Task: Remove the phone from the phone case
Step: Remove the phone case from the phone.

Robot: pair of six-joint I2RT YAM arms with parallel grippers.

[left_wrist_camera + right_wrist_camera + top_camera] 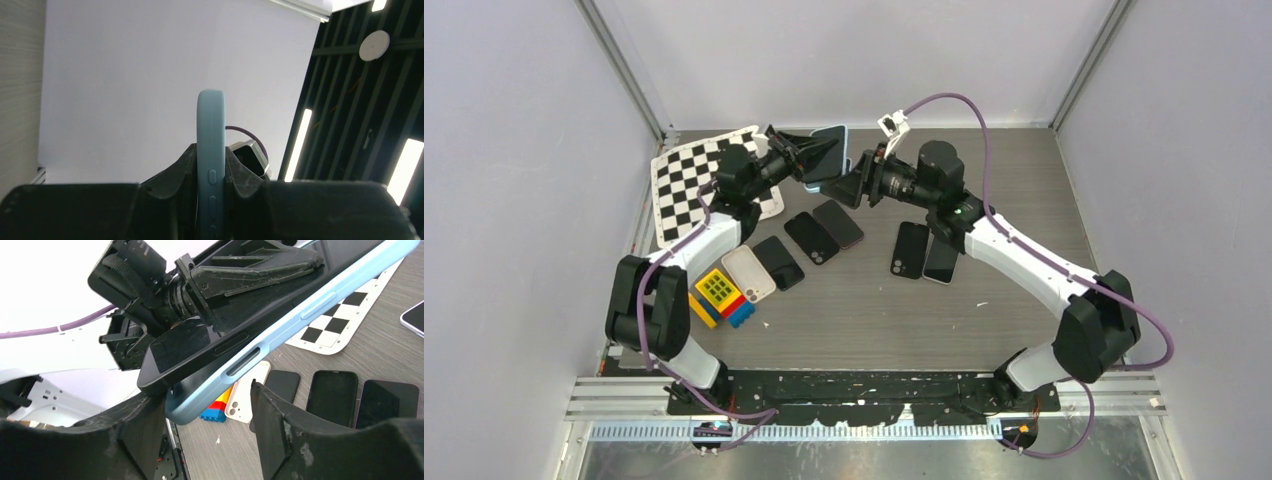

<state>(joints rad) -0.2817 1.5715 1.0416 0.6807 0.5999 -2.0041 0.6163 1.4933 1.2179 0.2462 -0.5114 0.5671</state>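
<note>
Grey woodgrain surface (1024,300), pale walls. Light-blue phone case (280,322) raised over the far-centre edge. Dark phone (182,346) sits in it, one corner standing proud of the rim. Left hand (819,155) clamped tight across the phone case. Right hand (205,400) open, fingers straddling that corner: one against the phone, the other apart. Loose phones (809,240) lie mid-surface.

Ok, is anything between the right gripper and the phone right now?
Nothing visible. The right gripper's open jaws straddle the corner where the phone lifts out of the blue case; the left gripper clamps farther up, clear of it.
</note>
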